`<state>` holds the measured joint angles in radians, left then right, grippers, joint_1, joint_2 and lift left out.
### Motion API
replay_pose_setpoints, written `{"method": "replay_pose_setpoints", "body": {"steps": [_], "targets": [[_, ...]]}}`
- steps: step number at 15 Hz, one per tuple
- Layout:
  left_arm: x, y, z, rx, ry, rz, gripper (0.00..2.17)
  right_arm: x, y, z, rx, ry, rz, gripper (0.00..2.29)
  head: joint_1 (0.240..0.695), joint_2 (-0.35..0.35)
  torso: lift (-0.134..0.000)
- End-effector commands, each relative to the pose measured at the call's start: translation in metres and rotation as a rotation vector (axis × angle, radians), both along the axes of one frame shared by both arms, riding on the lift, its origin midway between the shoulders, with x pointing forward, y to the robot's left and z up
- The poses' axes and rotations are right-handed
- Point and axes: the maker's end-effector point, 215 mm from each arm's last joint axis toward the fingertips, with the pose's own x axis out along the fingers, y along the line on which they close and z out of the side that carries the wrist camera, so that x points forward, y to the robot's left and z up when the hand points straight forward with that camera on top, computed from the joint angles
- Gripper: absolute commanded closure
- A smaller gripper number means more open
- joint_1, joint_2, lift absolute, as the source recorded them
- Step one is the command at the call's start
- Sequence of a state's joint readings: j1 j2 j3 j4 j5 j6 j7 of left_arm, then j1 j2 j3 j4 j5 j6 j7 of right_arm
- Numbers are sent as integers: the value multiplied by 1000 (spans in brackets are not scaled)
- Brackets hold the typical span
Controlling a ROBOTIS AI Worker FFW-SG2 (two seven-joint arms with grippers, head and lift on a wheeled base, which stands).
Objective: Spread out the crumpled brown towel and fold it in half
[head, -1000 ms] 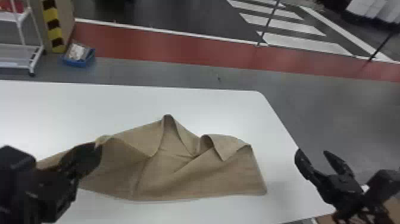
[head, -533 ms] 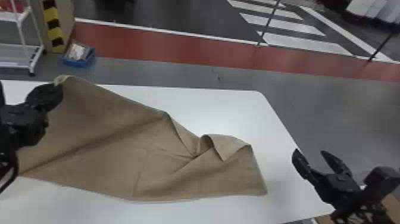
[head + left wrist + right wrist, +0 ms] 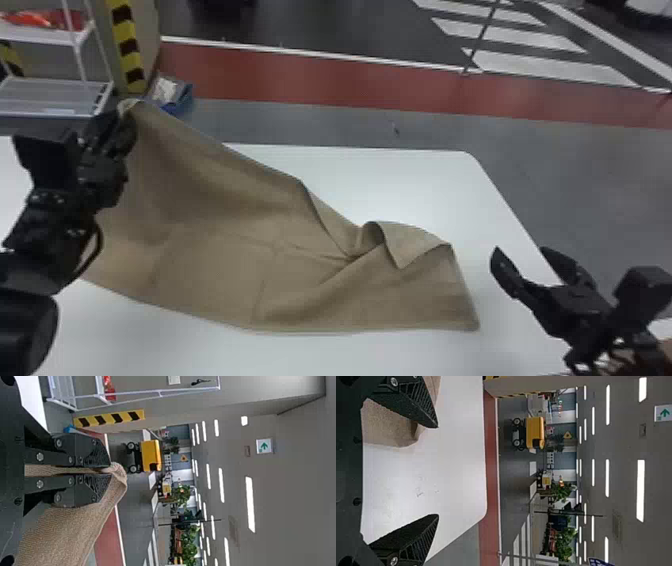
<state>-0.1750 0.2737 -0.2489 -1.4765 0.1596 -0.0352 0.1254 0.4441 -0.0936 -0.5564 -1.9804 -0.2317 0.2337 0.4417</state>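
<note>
My left pincer [image 3: 107,470] grips the brown towel [image 3: 210,255]; right pincer [image 3: 520,248] wide, beside it. Pulling might drag the towel, creases intact (far end's unpinned).

Brown towel [image 3: 215,270] that lay rumpled across the desk [image 3: 410,185], one corner was raised at upper left, edge was curled right of centre

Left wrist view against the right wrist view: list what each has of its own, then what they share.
Left wrist view: the left gripper with its fingers closed on a bunched towel edge, and a white rack.
Right wrist view: the right gripper, open, and a rounded table corner.
Both: part of the towel, a yellow vehicle and a green arrow sign.
</note>
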Motion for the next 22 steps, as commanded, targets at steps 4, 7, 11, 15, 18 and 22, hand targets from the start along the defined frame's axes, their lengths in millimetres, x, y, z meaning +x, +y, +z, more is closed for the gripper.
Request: {"method": "replay_pose_setpoints", "body": {"steps": [4, 7, 11, 15, 18, 22], "targets": [[0, 4, -23, 26, 47, -9, 19, -3, 5, -3, -4, 15, 14, 83, 695, -229, -123], [-13, 24, -46, 26, 93, 14, 26, -5, 8, -4, 8, 14, 21, 83, 695, -223, -123], [-51, 89, -67, 2, 174, 39, 29, -10, 5, -10, 11, 11, 24, 83, 695, -191, -123], [-94, 134, -84, -48, 279, 55, 238, -11, 6, -17, 11, 5, 26, 83, 695, -142, -123], [-120, 132, -104, -75, 372, 22, 265, -13, 10, -22, 13, 3, 31, 83, 695, -111, -123], [-142, 131, -130, -90, 478, 8, 265, -20, 4, -25, 8, -4, 22, 83, 695, -116, -123]]}}
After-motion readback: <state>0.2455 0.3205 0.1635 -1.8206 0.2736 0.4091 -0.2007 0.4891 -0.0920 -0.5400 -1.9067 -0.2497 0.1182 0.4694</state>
